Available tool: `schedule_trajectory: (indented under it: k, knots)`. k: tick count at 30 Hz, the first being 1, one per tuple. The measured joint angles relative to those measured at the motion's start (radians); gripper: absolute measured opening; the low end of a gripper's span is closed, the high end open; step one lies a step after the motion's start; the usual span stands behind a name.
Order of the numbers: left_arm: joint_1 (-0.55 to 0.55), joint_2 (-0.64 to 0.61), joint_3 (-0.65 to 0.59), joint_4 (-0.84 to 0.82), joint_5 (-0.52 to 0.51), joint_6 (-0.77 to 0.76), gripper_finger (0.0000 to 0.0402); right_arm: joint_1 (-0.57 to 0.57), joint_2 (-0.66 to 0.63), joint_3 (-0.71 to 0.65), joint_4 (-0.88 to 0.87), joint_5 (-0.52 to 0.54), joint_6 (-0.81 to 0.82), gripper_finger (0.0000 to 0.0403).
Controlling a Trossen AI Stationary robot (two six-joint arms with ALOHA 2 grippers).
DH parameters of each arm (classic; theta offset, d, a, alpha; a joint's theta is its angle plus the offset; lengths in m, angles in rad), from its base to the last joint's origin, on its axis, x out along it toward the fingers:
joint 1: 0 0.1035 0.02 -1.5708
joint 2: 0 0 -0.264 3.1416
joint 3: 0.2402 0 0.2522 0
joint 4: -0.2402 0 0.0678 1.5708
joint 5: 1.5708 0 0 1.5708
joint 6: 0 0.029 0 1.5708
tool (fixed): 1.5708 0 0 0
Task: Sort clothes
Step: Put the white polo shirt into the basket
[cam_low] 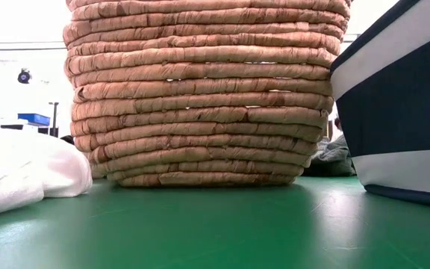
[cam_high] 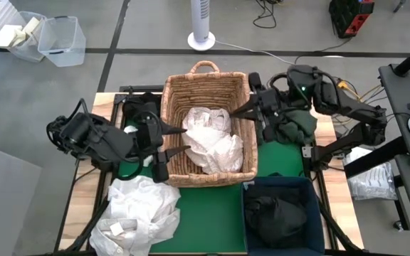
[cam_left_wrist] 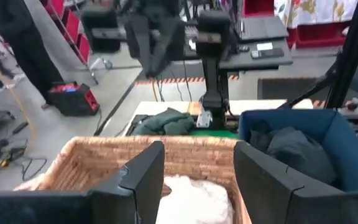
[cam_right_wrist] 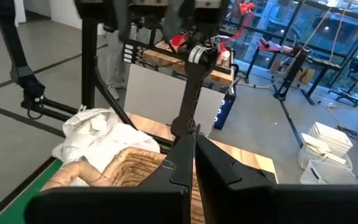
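In the middle of the high view stands a tan wicker basket (cam_high: 206, 89) holding crumpled white clothes (cam_high: 212, 141), heaped toward its lower right half. A second heap of white garments (cam_high: 137, 213) lies on the counter (cam_high: 212, 213) at the lower left of the frame, loosely bunched with a small tag showing. A dark green garment (cam_high: 296, 125) sits wadded on the counter just right of the basket, under the right arm. At the lower right, a dark blue bin (cam_high: 251, 190) holds a black garment (cam_high: 272, 217), rumpled into a mound.

The left gripper (cam_high: 178, 140) reaches over the basket's left rim; its fingers (cam_high: 171, 129) are partly open above the white clothes, holding nothing. The right gripper (cam_high: 239, 111) reaches over the basket's right rim near the upper right of the basket; its fingers are pressed together with no cloth between them, as the right wrist view shows.
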Motion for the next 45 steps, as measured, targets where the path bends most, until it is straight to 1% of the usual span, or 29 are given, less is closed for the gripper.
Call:
schedule_trajectory:
  k: [5,8,10,12,14,17,20,24,33,36,39,42,45]
  knots:
    - [0.0,-0.001,0.0,-0.083,-0.013,-0.082,0.0171,-0.05,0.0,0.0,0.0,-0.009,0.0,0.0009]
    - [0.001,-0.001,0.0,-0.113,-0.014,-0.094,0.0171,-0.071,0.0,0.0,0.005,-0.009,0.001,0.0009]
    - [0.004,-0.003,0.0,-0.127,-0.02,-0.088,0.0171,-0.084,0.006,0.0,0.023,-0.01,0.023,0.0009]
    - [0.01,-0.005,0.0,-0.127,-0.047,-0.086,0.0171,-0.098,0.019,0.0,0.073,-0.014,0.059,0.0009]
    - [0.013,-0.01,0.0,-0.123,-0.068,-0.072,0.0171,-0.115,0.041,0.0,0.135,-0.045,0.095,0.0009]
    - [0.016,-0.017,0.0,-0.126,-0.071,-0.012,0.0171,-0.135,0.082,0.001,0.231,-0.104,0.148,0.0009]
    - [0.024,-0.024,0.0,-0.143,-0.068,0.014,0.0171,-0.147,0.127,0.015,0.286,-0.11,0.184,0.0009]
    - [0.028,-0.052,0.0,-0.17,-0.07,0.035,0.0171,-0.17,0.165,0.051,0.296,-0.11,0.202,0.0009]
    - [0.027,-0.092,-0.005,-0.228,-0.063,0.036,0.0171,-0.212,0.2,0.132,0.29,-0.11,0.218,0.0009]
    - [0.027,-0.108,-0.038,-0.222,-0.062,0.036,0.0171,-0.217,0.2,0.141,0.292,-0.11,0.218,0.0009]
    - [0.033,-0.132,-0.102,-0.196,-0.054,0.031,0.0171,-0.224,0.2,0.141,0.29,-0.109,0.223,0.0009]
    - [0.039,-0.179,-0.195,-0.123,-0.033,0.033,0.0171,-0.227,0.2,0.141,0.289,-0.108,0.23,0.0009]
    - [0.048,-0.252,-0.313,-0.038,-0.024,0.037,0.0171,-0.227,0.199,0.141,0.291,-0.108,0.23,0.0009]
